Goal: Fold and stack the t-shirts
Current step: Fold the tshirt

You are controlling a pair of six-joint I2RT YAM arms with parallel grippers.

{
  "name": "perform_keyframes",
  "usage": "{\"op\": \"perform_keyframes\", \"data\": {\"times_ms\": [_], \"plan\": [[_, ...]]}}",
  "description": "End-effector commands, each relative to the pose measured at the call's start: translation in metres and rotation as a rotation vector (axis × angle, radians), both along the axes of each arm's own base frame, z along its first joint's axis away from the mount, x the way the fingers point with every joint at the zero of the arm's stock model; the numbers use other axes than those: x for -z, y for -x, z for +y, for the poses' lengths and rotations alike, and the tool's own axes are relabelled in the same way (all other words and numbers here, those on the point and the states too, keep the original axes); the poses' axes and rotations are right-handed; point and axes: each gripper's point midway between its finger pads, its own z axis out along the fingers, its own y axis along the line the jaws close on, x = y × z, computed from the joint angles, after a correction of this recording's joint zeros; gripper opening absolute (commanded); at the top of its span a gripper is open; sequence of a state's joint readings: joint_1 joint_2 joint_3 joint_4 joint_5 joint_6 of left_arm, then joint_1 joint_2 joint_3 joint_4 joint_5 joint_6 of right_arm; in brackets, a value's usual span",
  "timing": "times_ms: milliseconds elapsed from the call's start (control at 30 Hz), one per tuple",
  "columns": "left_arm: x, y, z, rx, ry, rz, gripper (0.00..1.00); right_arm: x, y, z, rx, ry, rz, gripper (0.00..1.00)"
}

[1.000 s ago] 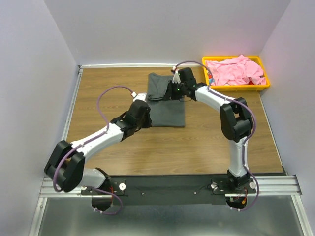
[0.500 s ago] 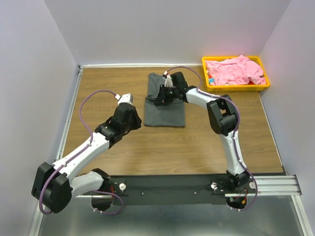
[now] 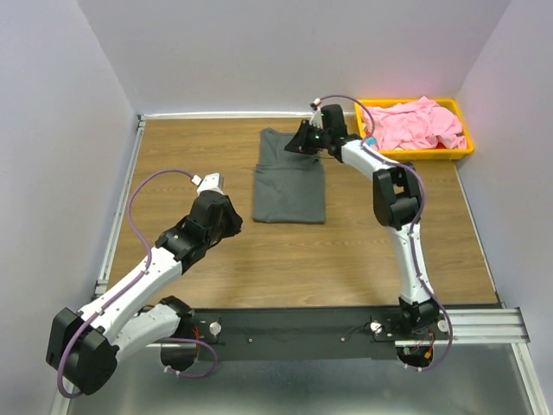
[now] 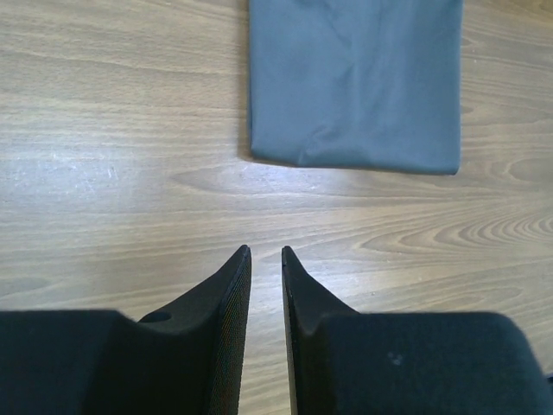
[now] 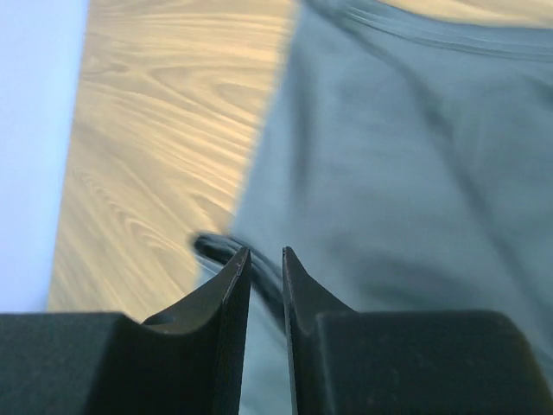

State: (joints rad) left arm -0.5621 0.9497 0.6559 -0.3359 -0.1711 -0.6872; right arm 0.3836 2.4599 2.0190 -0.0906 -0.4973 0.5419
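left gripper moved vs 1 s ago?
Yes. In the top view the left gripper has backed off the grey t-shirt's left edge, toward the left rail and the arm bases.

The table (image 3: 363,251) is wood-grain board, smooth with a faint sheen that catches pale streaks of light. The charcoal t-shirt (image 3: 289,186) is soft matt cloth, even in tone, with a few shallow creases and a stitched seam along one edge. The pink t-shirt (image 3: 415,124) is matt cloth too, heavily rumpled, and lies in a yellow tray (image 3: 419,154) of smooth, slightly glossy plastic. The left gripper (image 4: 264,251) and right gripper (image 5: 264,251) have matt black jaws, finely ribbed on their inner faces. The left arm (image 3: 138,285) and right arm (image 3: 413,259) wear glossy white shells with matt black joints — their cables (image 3: 138,207) are smooth and purple. The rail (image 3: 492,327) is bare, dull metal
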Motion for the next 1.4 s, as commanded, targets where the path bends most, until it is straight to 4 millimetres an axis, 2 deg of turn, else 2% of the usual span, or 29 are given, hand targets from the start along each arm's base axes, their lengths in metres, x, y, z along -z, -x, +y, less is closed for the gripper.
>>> {"op": "perform_keyframes", "data": {"times_ms": [0,33,100,133,200,233,267,300,333,367,400,433,467,500,567,600,667,700,733,833,933,1033,1133,1200,1300,1367], "plan": [[-0.007,-0.007,-0.008,0.012,0.047,-0.037,0.29,-0.034,0.020,-0.022,-0.003,-0.025,0.010,0.30],[-0.003,-0.009,-0.011,0.026,0.049,-0.032,0.29,-0.014,0.042,-0.027,-0.021,-0.002,0.065,0.31],[-0.010,-0.016,-0.024,0.074,0.094,-0.069,0.29,-0.018,0.070,-0.032,-0.066,-0.013,0.089,0.31],[-0.003,-0.019,-0.028,0.086,0.098,-0.056,0.29,-0.019,0.093,-0.038,-0.084,-0.019,0.108,0.31],[-0.002,-0.029,-0.040,0.124,0.127,-0.077,0.29,-0.024,0.125,-0.039,-0.143,-0.063,0.123,0.32],[0.003,-0.030,-0.043,0.144,0.137,-0.062,0.28,-0.045,0.135,-0.039,-0.156,-0.101,0.087,0.33],[-0.007,-0.038,-0.053,0.178,0.183,-0.108,0.27,-0.021,0.162,-0.045,-0.167,-0.104,0.165,0.33],[0.006,-0.041,-0.058,0.192,0.183,-0.081,0.26,-0.025,0.167,-0.045,-0.178,-0.132,0.138,0.33],[0.009,-0.046,-0.059,0.195,0.196,-0.079,0.25,-0.022,0.178,-0.046,-0.182,-0.158,0.164,0.33],[0.005,-0.052,-0.065,0.226,0.234,-0.099,0.24,-0.013,0.198,-0.049,-0.198,-0.178,0.207,0.33],[0.008,-0.056,-0.068,0.239,0.248,-0.095,0.22,-0.016,0.201,-0.047,-0.213,-0.214,0.165,0.33],[0.020,-0.060,-0.072,0.245,0.249,-0.066,0.21,-0.017,0.207,-0.047,-0.209,-0.251,0.190,0.33],[0.020,-0.065,-0.076,0.260,0.263,-0.075,0.20,-0.017,0.213,-0.047,-0.220,-0.273,0.192,0.33],[0.025,-0.068,-0.077,0.261,0.261,-0.065,0.20,-0.010,0.219,-0.049,-0.222,-0.282,0.196,0.34],[0.043,-0.075,-0.080,0.271,0.254,-0.029,0.18,0.001,0.223,-0.051,-0.224,-0.280,0.218,0.35],[0.058,-0.079,-0.078,0.261,0.243,0.005,0.16,0.014,0.225,-0.054,-0.216,-0.275,0.242,0.35],[0.071,-0.080,-0.076,0.257,0.252,0.035,0.15,0.029,0.226,-0.062,-0.201,-0.279,0.275,0.35],[0.085,-0.080,-0.068,0.235,0.249,0.070,0.14,0.042,0.229,-0.067,-0.186,-0.283,0.305,0.35],[0.090,-0.080,-0.066,0.235,0.258,0.082,0.09,0.046,0.226,-0.075,-0.167,-0.289,0.309,0.35],[0.106,-0.076,-0.054,0.204,0.250,0.121,0.09,0.063,0.224,-0.089,-0.128,-0.281,0.334,0.34],[0.119,-0.068,-0.043,0.170,0.244,0.158,0.09,0.079,0.218,-0.115,-0.053,-0.274,0.360,0.34],[0.125,-0.060,-0.035,0.149,0.256,0.180,0.08,0.087,0.219,-0.125,-0.021,-0.268,0.375,0.34],[0.121,-0.053,-0.036,0.154,0.281,0.184,0.08,0.072,0.220,-0.122,-0.042,-0.294,0.366,0.35],[0.113,-0.051,-0.037,0.161,0.298,0.171,0.09,0.044,0.217,-0.116,-0.071,-0.313,0.306,0.35],[0.082,-0.052,-0.036,0.166,0.319,0.087,0.13,0.006,0.216,-0.101,-0.127,-0.324,0.237,0.40],[0.072,-0.050,-0.034,0.164,0.319,0.068,0.15,-0.011,0.218,-0.090,-0.160,-0.334,0.210,0.40]]}}
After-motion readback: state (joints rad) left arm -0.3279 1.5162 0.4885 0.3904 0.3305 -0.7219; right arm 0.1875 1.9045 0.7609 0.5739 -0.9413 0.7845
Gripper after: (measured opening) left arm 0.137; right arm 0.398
